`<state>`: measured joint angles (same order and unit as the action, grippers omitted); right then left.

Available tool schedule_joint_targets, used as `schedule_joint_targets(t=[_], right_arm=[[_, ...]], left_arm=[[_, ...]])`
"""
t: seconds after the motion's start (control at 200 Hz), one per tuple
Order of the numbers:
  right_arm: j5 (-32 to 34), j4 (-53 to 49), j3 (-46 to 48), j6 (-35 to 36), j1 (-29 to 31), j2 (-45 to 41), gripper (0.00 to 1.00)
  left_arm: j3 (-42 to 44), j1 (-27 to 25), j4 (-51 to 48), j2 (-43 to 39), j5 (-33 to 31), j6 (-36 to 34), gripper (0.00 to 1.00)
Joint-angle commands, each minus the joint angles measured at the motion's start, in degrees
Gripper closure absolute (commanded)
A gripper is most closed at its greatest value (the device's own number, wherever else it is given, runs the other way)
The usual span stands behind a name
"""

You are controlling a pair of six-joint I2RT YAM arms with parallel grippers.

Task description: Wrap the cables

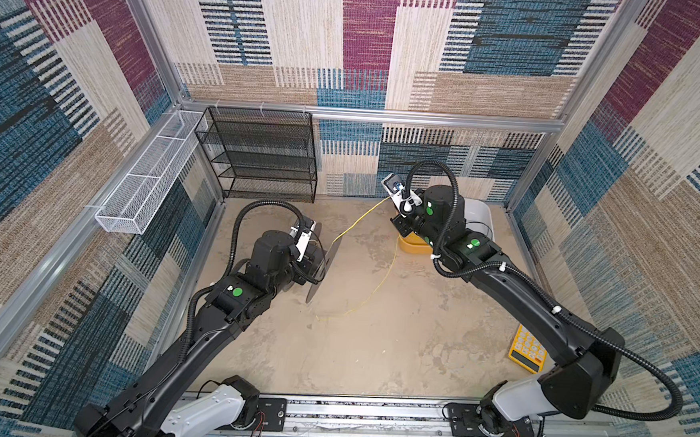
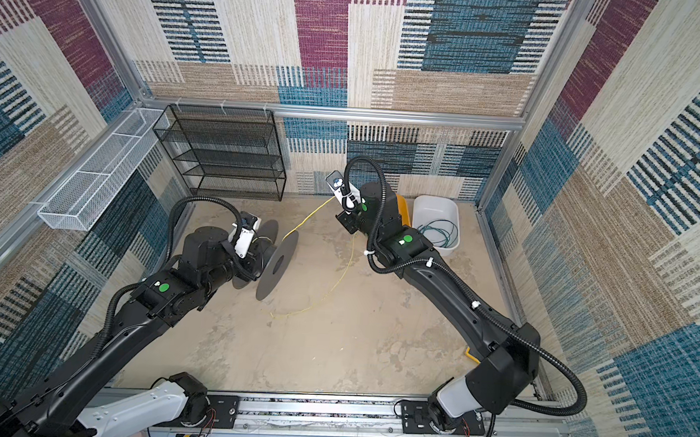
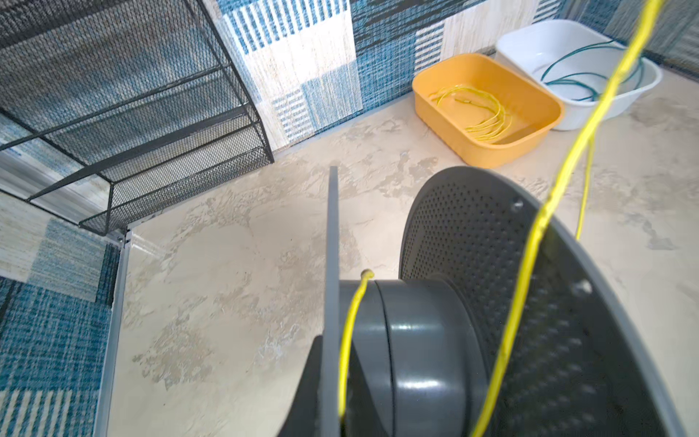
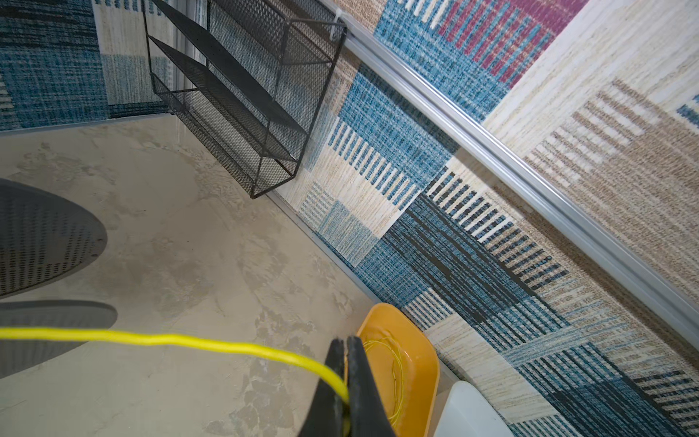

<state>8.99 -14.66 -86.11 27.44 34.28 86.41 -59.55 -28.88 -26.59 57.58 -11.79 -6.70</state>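
My right gripper (image 4: pixel 346 348) is shut on the yellow cable (image 4: pixel 151 338), raised beside the yellow bin (image 1: pixel 411 248). From there the cable (image 1: pixel 365 216) runs taut to a grey spool (image 1: pixel 323 268), which my left gripper (image 3: pixel 331 393) holds on edge above the table. The jaws are shut at the thin flange, and one strand lies over the hub (image 3: pixel 416 340). Another length sags to the table and ends loose (image 1: pixel 318 318). More yellow loops (image 3: pixel 488 113) lie in the yellow bin (image 3: pixel 435 94). The teal-green cable (image 2: pixel 439 233) is coiled in the white bin (image 2: pixel 424 207).
A black mesh shelf (image 1: pixel 260 156) stands against the back wall at the left. A white mesh basket (image 1: pixel 142 186) hangs on the left rail. A yellow calculator (image 1: pixel 527 349) lies at the right edge, partly under my right arm.
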Motion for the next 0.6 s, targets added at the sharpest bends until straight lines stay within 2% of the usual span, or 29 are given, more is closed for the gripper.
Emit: schedule_joint_targets(t=[0.0,0.321,0.591], right_arm=[[4.02,6.04,-1.65,-3.65,-3.54,1.64,1.00],[-4.42,5.76,-2.86,-6.72,-9.72,9.75,1.00],[-11.61,9.97,5.36,-11.74,-10.38,12.22,1.00]], left_arm=[[0.84,0.06,-7.88,-1.71,-1.35,-4.08,1.00],[-1.73,-0.38,-8.04,-4.49,5.92,-5.71,1.00],[-8.07,0.77,-6.94,-3.41,12.28,-2.48,1.00]])
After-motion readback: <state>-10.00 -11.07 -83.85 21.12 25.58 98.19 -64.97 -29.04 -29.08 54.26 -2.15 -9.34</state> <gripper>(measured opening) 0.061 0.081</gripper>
